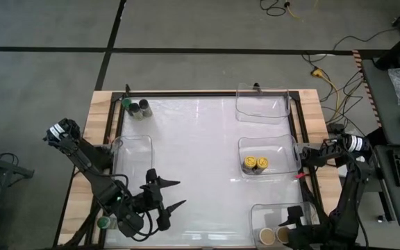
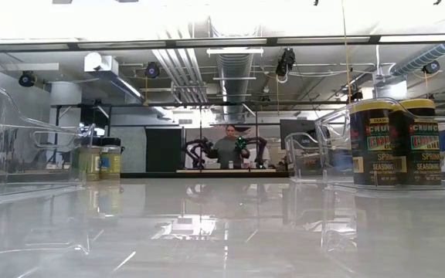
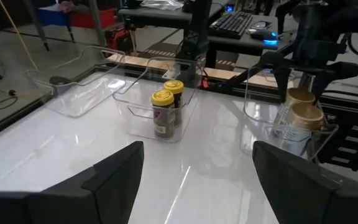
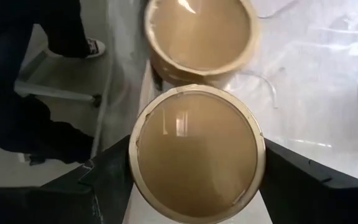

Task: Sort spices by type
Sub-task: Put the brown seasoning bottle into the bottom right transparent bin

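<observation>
L gripper [image 1: 176, 195] hovered well above the white table [image 1: 200, 153] near its front-left part, fingers spread wide w/ nothing between them; in the left wrist view both dark fingers [image 3: 114, 171] stood far apart over bare tabletop. R gripper [image 1: 294, 221] sat at the front-right bin [image 1: 276, 212], right above the tan-lid jars [image 1: 274, 236]. Right wrist view: one tan lid [image 4: 197, 152] sat between the two fingers [image 4: 107, 180], which flanked it on both sides, second tan lid [image 4: 199, 34] just beyond it, touching or nearly so. Couldn't tell if the fingers actually pressed the jar or only stood beside it.

Yellow-lid pair [image 1: 255, 164] stood side by side in the middle-right bin [image 1: 269, 142], touching; same two showed upright in the left wrist view [image 3: 166, 106] and at the right in the low view [image 2: 392, 143]. Far-right bin [image 1: 262, 104] held no jars. Three dark-lid jars [image 1: 140, 107], one green, two black, stood on the table's far-left corner, outside the left bin [image 1: 134, 156]. One green-lid jar [image 1: 104, 222] stood on the white surface's left edge by the L arm's base at front-left. A person [image 2: 227, 147] showed far back in the room in the low view
</observation>
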`<state>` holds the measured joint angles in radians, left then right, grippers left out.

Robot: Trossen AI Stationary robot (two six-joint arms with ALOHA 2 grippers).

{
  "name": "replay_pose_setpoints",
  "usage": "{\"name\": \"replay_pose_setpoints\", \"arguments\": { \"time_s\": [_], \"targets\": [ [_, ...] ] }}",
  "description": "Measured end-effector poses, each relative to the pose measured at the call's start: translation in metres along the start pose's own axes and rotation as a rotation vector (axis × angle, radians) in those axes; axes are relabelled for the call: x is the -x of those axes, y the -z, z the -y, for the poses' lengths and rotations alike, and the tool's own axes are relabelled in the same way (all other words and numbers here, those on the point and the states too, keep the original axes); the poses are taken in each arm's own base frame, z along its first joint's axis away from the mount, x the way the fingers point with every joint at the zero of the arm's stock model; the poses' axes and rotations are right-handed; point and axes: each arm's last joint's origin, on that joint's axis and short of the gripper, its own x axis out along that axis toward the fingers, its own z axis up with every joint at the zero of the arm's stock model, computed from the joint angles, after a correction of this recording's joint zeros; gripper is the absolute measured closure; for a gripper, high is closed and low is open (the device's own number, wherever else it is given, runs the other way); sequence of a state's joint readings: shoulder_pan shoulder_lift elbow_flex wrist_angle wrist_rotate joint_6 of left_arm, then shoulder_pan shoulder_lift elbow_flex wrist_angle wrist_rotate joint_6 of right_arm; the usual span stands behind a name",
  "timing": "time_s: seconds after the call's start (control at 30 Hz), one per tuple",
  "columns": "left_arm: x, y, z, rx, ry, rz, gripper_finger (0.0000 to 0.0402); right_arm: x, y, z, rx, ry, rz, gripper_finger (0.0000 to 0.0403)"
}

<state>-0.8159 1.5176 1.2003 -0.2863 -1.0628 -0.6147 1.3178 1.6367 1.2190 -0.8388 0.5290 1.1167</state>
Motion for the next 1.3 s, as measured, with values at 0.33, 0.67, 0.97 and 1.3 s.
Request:
{"name": "replay_pose_setpoints", "arguments": {
  "time_s": [0.33, 0.67, 0.97, 1.3],
  "targets": [
    [0.0, 0.0, 0.0, -0.002, 0.001, 0.001, 0.0117, 0.0, -0.001, -0.003, 0.002, -0.03, 0.001, 0.0118],
    [0.0, -0.001, 0.0, 0.006, 0.001, 0.001, 0.0117, 0.0, -0.001, -0.003, 0.0, -0.033, 0.002, 0.0114],
    [0.0, -0.001, 0.0, 0.003, 0.001, 0.001, 0.0117, 0.0, -0.001, -0.003, -0.001, -0.029, 0.01, 0.0071],
    [0.0, -0.001, 0.0, -0.002, 0.001, 0.001, 0.0117, 0.013, -0.014, -0.01, 0.0, -0.062, 0.055, 0.0067]
  ]
}}
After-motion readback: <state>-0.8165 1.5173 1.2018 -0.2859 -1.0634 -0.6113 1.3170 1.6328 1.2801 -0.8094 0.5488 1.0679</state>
